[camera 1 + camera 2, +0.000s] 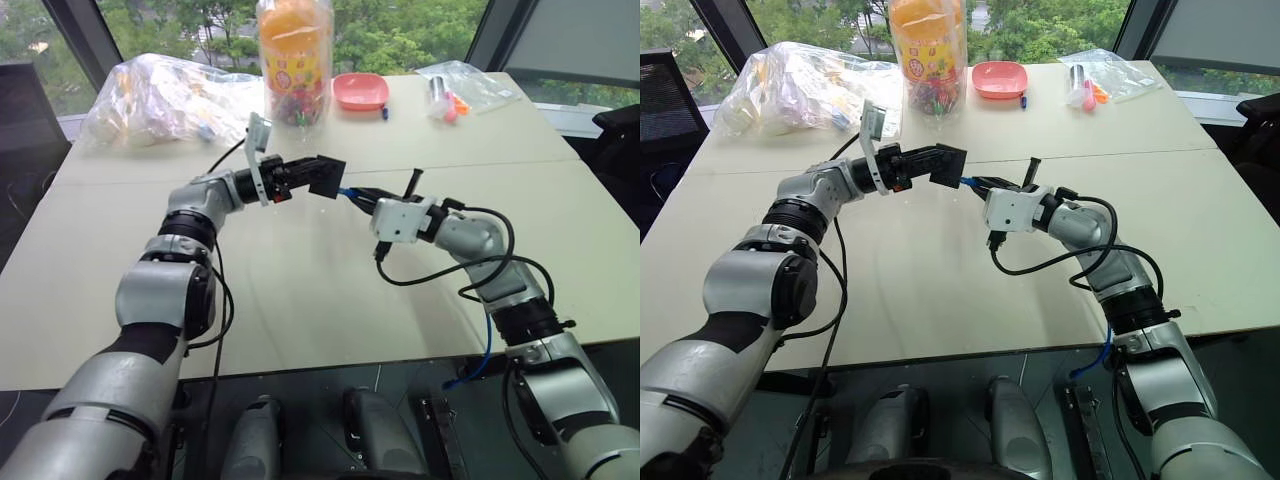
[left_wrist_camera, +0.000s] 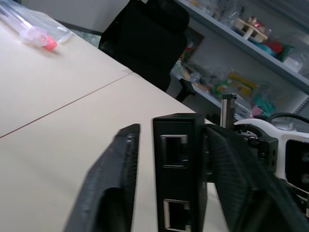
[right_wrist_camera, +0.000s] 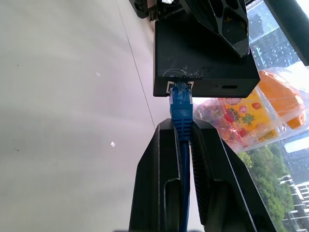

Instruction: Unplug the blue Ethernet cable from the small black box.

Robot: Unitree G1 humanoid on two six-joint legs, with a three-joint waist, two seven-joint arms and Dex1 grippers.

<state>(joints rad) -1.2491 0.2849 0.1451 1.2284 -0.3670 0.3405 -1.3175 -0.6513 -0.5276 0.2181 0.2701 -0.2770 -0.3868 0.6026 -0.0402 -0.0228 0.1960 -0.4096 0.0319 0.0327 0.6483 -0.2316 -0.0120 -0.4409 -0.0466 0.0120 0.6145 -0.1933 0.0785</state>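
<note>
Two robot arms meet above the middle of a pale surface [image 1: 300,300]. The left pincer [image 1: 322,176] reaches in from nine o'clock and is closing on the box [image 1: 327,177], a small flat black thing held clear of the surface, one finger [image 2: 108,188] beside each broad face. Seen from the left wrist, the box's narrow edge shows two empty ports. The right pincer [image 3: 182,145] comes in from three o'clock and is clenched on the cable [image 3: 182,113], pinching its blue boot just behind the plug. The plug is seated in a port on the box's side, so cable and box are joined, in the air between the two pincers. The cable shows again at five o'clock, hanging below the surface's near edge beside the right arm. At twelve o'clock, along the far edge, stand a tall jar [image 1: 294,60] of bright sweets, a pink dish [image 1: 360,91] and clear bags [image 1: 160,100].
</note>
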